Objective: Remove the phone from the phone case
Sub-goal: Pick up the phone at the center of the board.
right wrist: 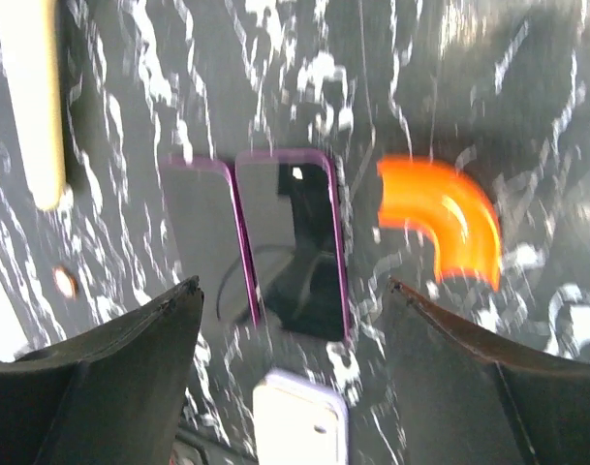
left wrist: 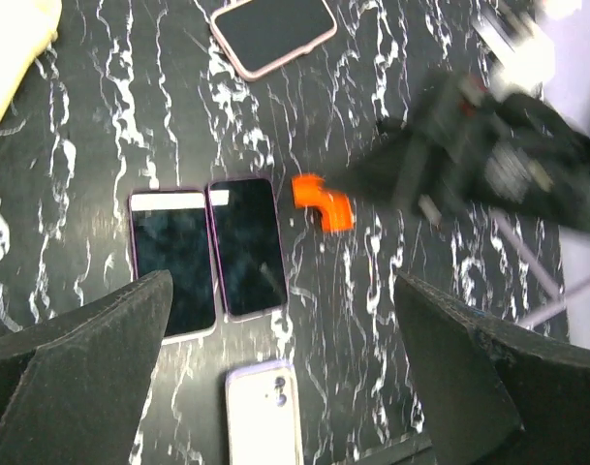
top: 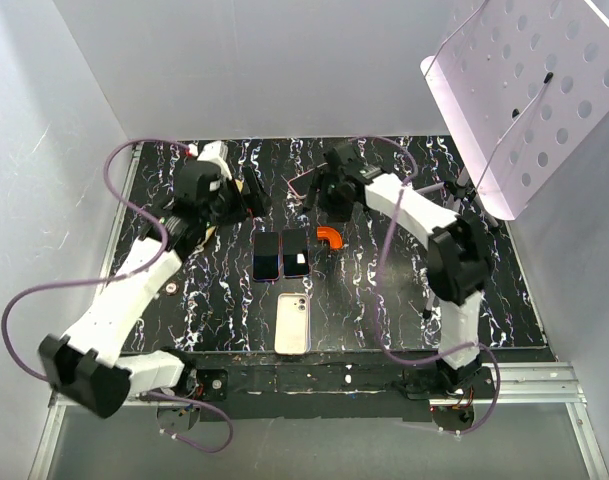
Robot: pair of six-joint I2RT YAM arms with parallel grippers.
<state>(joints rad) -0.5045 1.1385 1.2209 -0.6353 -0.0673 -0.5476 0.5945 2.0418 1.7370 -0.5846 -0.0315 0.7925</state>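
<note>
Two dark-screened phones in purple cases lie face up side by side mid-table, the left phone [top: 268, 256] [left wrist: 171, 263] [right wrist: 196, 232] and the right phone [top: 296, 252] [left wrist: 246, 247] [right wrist: 293, 242]. A cream phone in a pale lilac case [top: 292, 324] [left wrist: 263, 412] [right wrist: 300, 421] lies face down nearer the front edge. My left gripper [top: 246, 200] [left wrist: 280, 288] is open and empty, above and behind the phones. My right gripper [top: 330, 206] [right wrist: 293, 289] is open and empty, hovering behind the right phone.
An orange elbow-shaped piece [top: 329, 237] [left wrist: 324, 201] [right wrist: 440, 218] lies right of the phones. A pink-cased phone [left wrist: 273, 31] lies face up farther back. A cream object [left wrist: 14, 48] [right wrist: 28, 97] sits at the back left. A perforated white panel [top: 529, 90] stands at the right.
</note>
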